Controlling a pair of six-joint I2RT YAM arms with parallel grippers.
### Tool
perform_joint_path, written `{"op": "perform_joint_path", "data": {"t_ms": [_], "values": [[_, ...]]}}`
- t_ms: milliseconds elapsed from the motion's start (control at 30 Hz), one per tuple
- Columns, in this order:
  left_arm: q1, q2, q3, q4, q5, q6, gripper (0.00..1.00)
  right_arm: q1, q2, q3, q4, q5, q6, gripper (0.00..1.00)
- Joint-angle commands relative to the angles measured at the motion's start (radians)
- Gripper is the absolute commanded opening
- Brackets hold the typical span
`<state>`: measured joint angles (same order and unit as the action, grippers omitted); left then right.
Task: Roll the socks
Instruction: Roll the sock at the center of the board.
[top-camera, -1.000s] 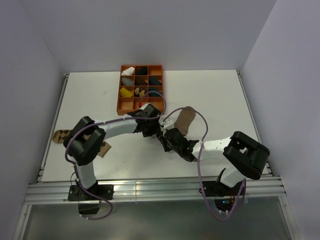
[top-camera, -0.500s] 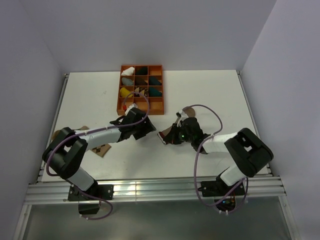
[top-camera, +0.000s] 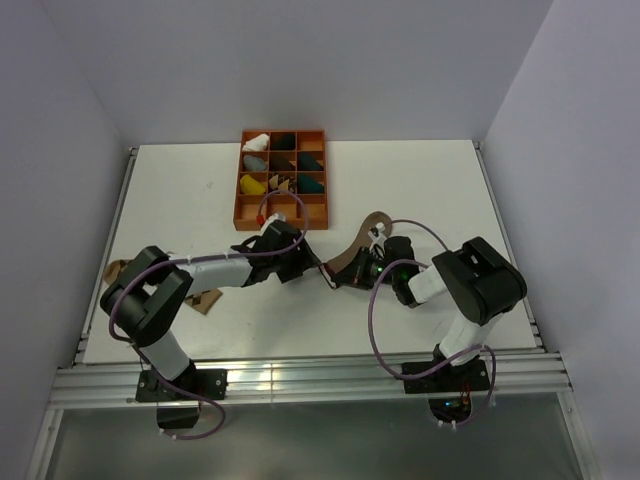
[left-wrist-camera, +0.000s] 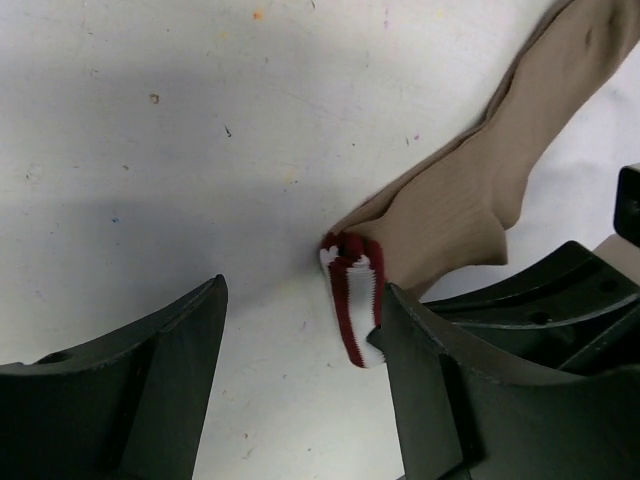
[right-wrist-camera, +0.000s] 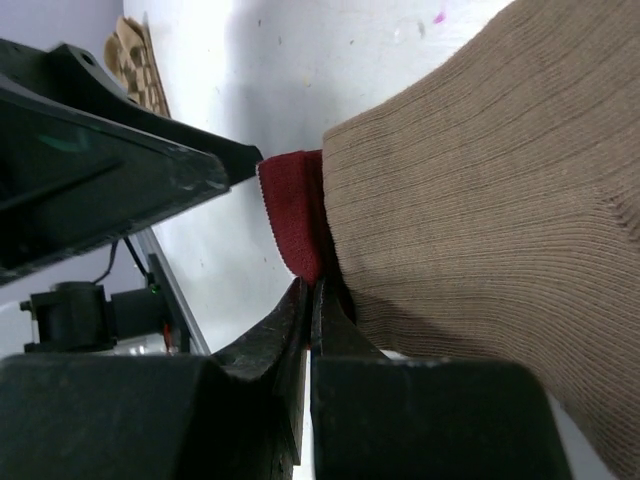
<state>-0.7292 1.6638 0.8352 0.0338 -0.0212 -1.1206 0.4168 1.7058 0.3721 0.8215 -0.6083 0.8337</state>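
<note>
two robot arms meet at a tan sock (top-camera: 368, 238) on the tabletop (top-camera: 450, 200), just nearer the arms than the orange tray (top-camera: 240, 205).
we see the left gripper (left-wrist-camera: 300, 390) with jaws spread astride the striped cuff (left-wrist-camera: 355, 300); the right gripper (right-wrist-camera: 312, 300) has its jaws pressed together, pinching the sock by that cuff itself. the argyle sock (top-camera: 122, 270) lies well off to the tray's near left. we judge the thin pinch could slip, or the crowded grippers could bump, and the folded cuff would spring open.

The right gripper (right-wrist-camera: 312, 292), jaws pressed together, pinches the tan sock (right-wrist-camera: 470, 200) by its red cuff (right-wrist-camera: 293, 215) itself.
</note>
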Motion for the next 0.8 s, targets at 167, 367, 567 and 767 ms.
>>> {"op": "perform_joint_path", "data": {"t_ms": [167, 367, 567, 767], "values": [[-0.019, 0.057, 0.024, 0.107, 0.05, -0.01, 0.66, -0.029, 0.07, 0.005, 0.013, -0.024, 0.024, 0.0], [-0.022, 0.089, 0.03, 0.121, 0.061, -0.013, 0.6, -0.046, 0.092, 0.002, 0.028, -0.03, 0.035, 0.0], [-0.035, 0.125, 0.031, 0.114, 0.06, -0.018, 0.49, -0.053, 0.091, 0.007, 0.024, -0.03, 0.028, 0.0], [-0.041, 0.152, 0.07, 0.069, 0.053, 0.004, 0.31, -0.049, -0.009, 0.013, -0.079, 0.024, -0.051, 0.0]]}}
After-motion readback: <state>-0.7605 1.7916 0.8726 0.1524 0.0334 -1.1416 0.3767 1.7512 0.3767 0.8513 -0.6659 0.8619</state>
